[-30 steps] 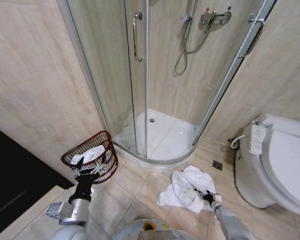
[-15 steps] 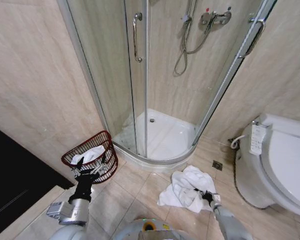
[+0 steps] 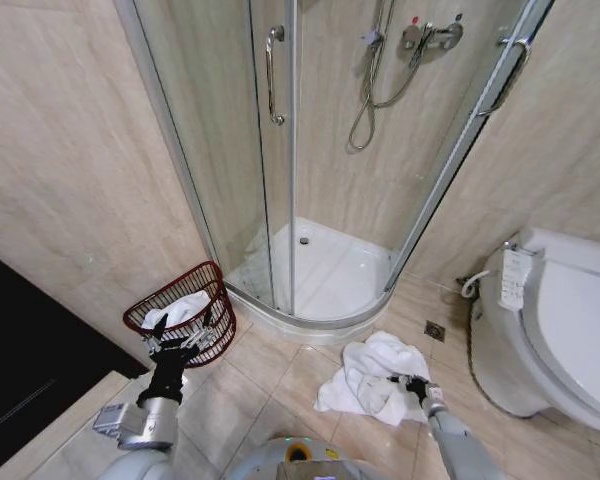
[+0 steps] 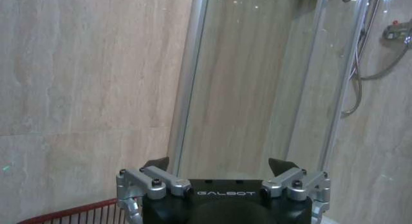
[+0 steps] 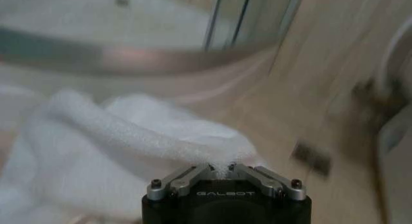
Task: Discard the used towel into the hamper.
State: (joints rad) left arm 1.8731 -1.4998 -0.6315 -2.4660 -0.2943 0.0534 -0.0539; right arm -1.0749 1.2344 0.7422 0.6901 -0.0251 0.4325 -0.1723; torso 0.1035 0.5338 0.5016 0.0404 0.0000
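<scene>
A crumpled white towel (image 3: 365,378) lies on the beige floor tiles (image 3: 275,375) just in front of the curved sill of the shower tray (image 3: 315,275), between the hamper (image 3: 185,312) and the toilet (image 3: 560,320). The right gripper (image 3: 412,385) is down at the towel's right edge, and in the right wrist view its fingers are pinched together on a raised fold of the towel (image 5: 151,137), the terry cloth bunched up between the tips right at the right gripper (image 5: 221,169). The hamper, a round dark reddish-brown wire basket, stands on the floor at the left near the tiled wall (image 3: 70,170) and just beside the glass shower door (image 3: 215,130); some white cloth (image 3: 178,308) already lies inside it. The left gripper (image 3: 185,343) is held upright in front of the hamper, overlapping its near side in the head view, with its fingers spread apart and nothing between them; the left wrist view shows the two dark fingertips (image 4: 156,162) standing apart on the left gripper (image 4: 220,163), with a bit of the hamper's red rim (image 4: 71,213) below. A small floor drain (image 3: 435,329) sits in the tiles between the towel and the toilet.
</scene>
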